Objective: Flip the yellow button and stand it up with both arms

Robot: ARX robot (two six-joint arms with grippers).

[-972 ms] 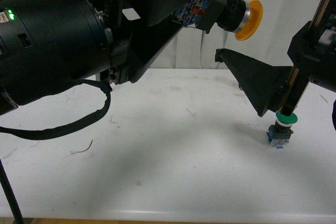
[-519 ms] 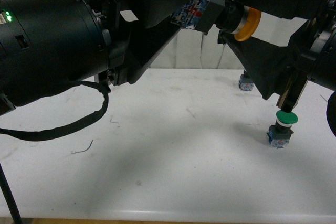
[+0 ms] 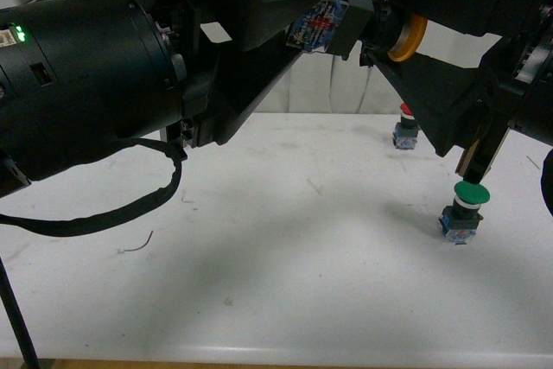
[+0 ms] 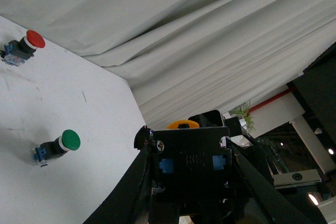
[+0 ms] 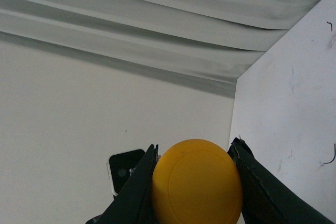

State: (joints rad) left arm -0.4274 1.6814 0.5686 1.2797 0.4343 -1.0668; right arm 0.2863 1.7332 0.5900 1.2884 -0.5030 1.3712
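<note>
The yellow button (image 3: pixel 399 38) hangs in mid-air, high above the white bench (image 3: pixel 276 239), between the two arms. Its long axis lies roughly level: the blocky blue-grey base points to the robot's left and the round cap to its right.

The left claw (image 3: pixel 333 23) pinches the base. In the left wrist view the squared plastic block (image 4: pixel 191 163) sits clamped between the two black fingers, with only a sliver of yellow cap beyond it.

The right claw (image 3: pixel 384 23) comes in from the opposite side. Its angular fingers sit above and below the cap and look pressed against its rim. In the right wrist view the smooth, domed, matte cap (image 5: pixel 197 182) fills the gap between both fingers (image 5: pixel 139 190).

Both claws therefore hold one short part, end to end. Judging from this, the next move depends on swinging that level axis upright.

On the bench stand a green-capped switch (image 3: pixel 462 212) and, farther back, a red-capped switch (image 3: pixel 405 130). A pleated pale curtain (image 4: pixel 184 35) hangs behind.
</note>
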